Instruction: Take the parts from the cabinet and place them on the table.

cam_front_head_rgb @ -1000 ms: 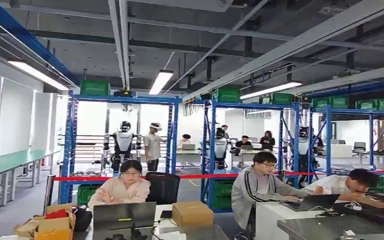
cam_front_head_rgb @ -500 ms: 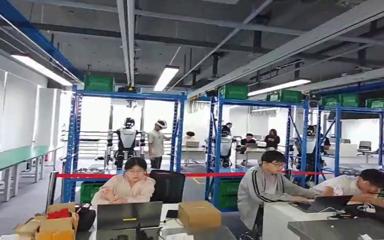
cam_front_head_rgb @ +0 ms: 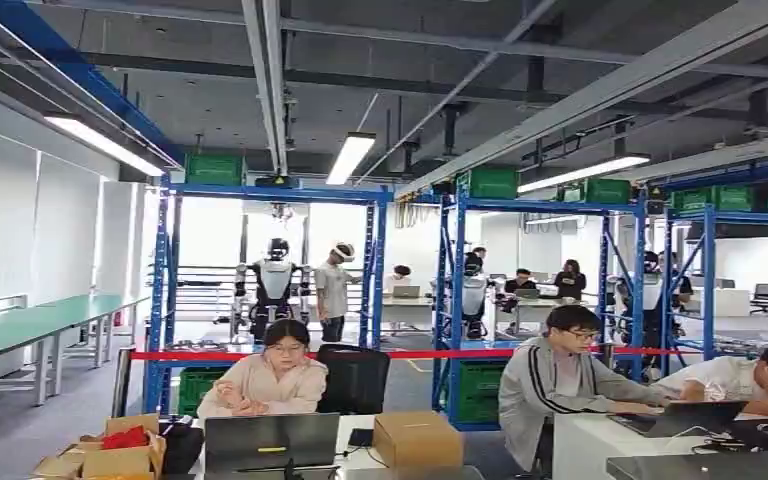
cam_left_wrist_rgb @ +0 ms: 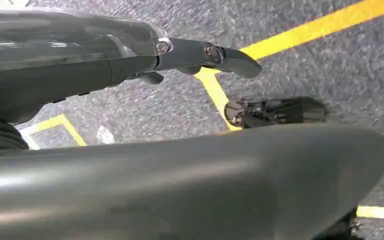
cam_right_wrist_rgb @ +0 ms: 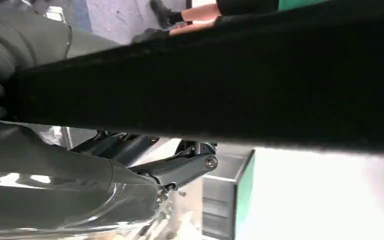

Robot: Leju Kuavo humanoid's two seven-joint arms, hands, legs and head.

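Looking out across a workshop hall from the head view. Blue steel racks (cam_front_head_rgb: pixel 375 270) across the middle of the frame, green crates (cam_front_head_rgb: pixel 213 168) on their top shelves, a red barrier tape (cam_front_head_rgb: pixel 260 355) strung in front of them. At lower centre, a seated person (cam_front_head_rgb: pixel 275 375) behind a laptop (cam_front_head_rgb: pixel 270 440), with a black office chair (cam_front_head_rgb: pixel 355 378) just beside and a closed cardboard box (cam_front_head_rgb: pixel 417 438) to the right on the same bench. Open cartons (cam_front_head_rgb: pixel 110 455) at lower left. At lower right, a person in a grey striped jacket (cam_front_head_rgb: pixel 560 385) and another person (cam_front_head_rgb: pixel 760 375) bent over a second bench. Along the left edge, a long green bench (cam_front_head_rgb: pixel 20 325). Behind the racks, a standing humanoid robot (cam_front_head_rgb: pixel 275 290) next to a person wearing a headset (cam_front_head_rgb: pixel 337 285).

Hanging over grey floor (cam_left_wrist_rgb: pixel 305 65) crossed by yellow tape lines (cam_left_wrist_rgb: pixel 305 30): left hand (cam_left_wrist_rgb: pixel 80 55), dark fingers (cam_left_wrist_rgb: pixel 230 55) stretched out straight, spread wide from the thumb, holding nothing.

Lying in the lower left of the right wrist view: right hand (cam_right_wrist_rgb: pixel 80 185), fingers (cam_right_wrist_rgb: pixel 190 167) bent at the joints, nothing held.

Cannot tell where the parts or the cabinet are.
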